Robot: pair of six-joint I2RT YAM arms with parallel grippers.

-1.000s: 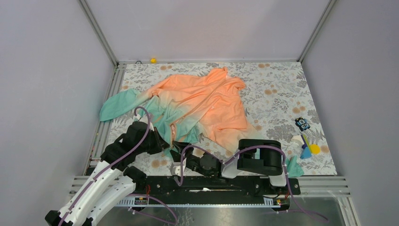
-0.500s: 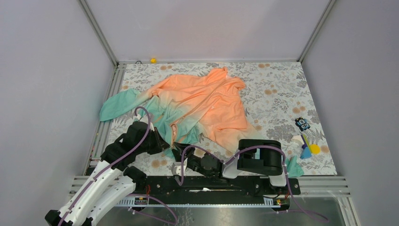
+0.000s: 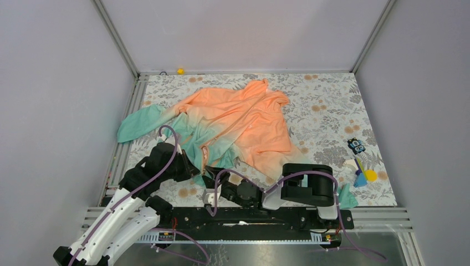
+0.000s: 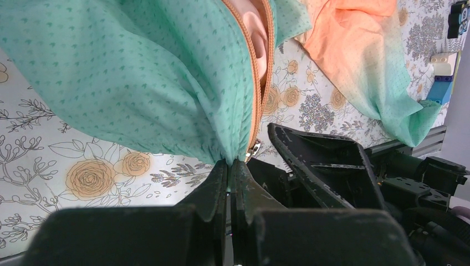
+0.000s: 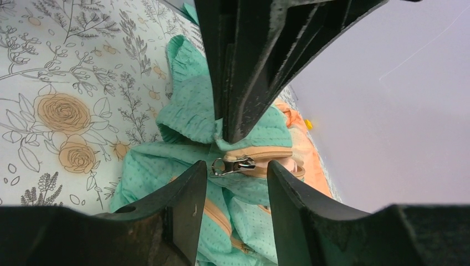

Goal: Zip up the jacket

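Left wrist view: teal hem (image 4: 138,83) bunched and pinched right at the foot of the orange zipper (image 4: 256,83), with the two tapes parted just above.
Left jaws: closed fully on that hem fold, gripping nothing else.
Jacket (image 3: 238,119): crumpled across the left and middle of the floral tabletop (image 3: 327,100), orange collar far, teal hem near the arm bases.
Zipper pull (image 5: 235,164): small metal tab, lying sideways between the right jaws, not yet gripped.
Right jaws: parted, one finger either side of the pull, holding nothing.
Risk at the anchor: thin cloth likely to slip out of the pinch under tension, letting the hem ride up and bunch.
Risk at the track: loose teal folds crowding the slider, easily drawn in and jammed.
Risk at the grasp: an off-centre close likely to catch fabric rather than the tab, or to knock it aside.
Right edge of tabletop: a blue-black toy (image 3: 356,146) among small bright pieces, well apart from the work.
Writing: none readable; no brand or label to be made out.
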